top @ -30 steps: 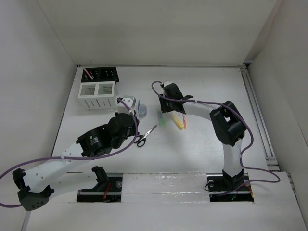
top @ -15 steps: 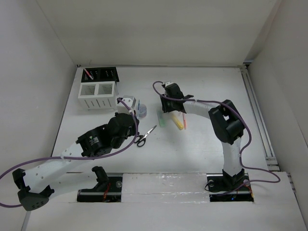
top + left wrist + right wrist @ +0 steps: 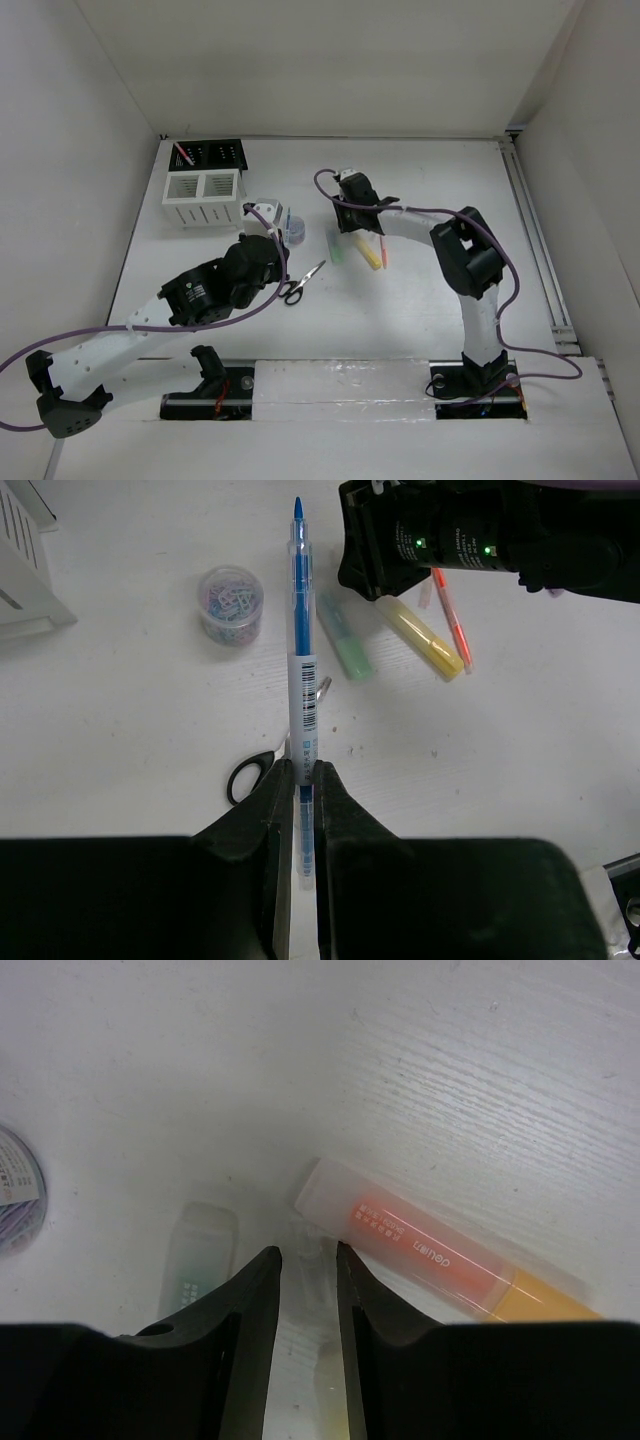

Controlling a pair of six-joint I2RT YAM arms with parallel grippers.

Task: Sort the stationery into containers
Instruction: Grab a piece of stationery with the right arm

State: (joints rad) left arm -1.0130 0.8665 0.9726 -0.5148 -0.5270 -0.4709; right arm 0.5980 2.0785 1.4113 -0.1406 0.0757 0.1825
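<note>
Surrounding the white table (image 3: 400, 300) stand pale, seemingly matte walls (image 3: 330, 60).

Overhead view spans the table (image 3: 430, 180); both close wrist views share the green marker (image 3: 345, 645).

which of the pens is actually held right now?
The blue pen, clamped in the left gripper. The thin orange-red pen lies on the table beside the yellow marker; a pink one sits in the black mesh holder.

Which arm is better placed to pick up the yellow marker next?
Right. The right tool hangs over the yellow marker, jaws on either side; the left tool is shut on a blue pen.
</note>
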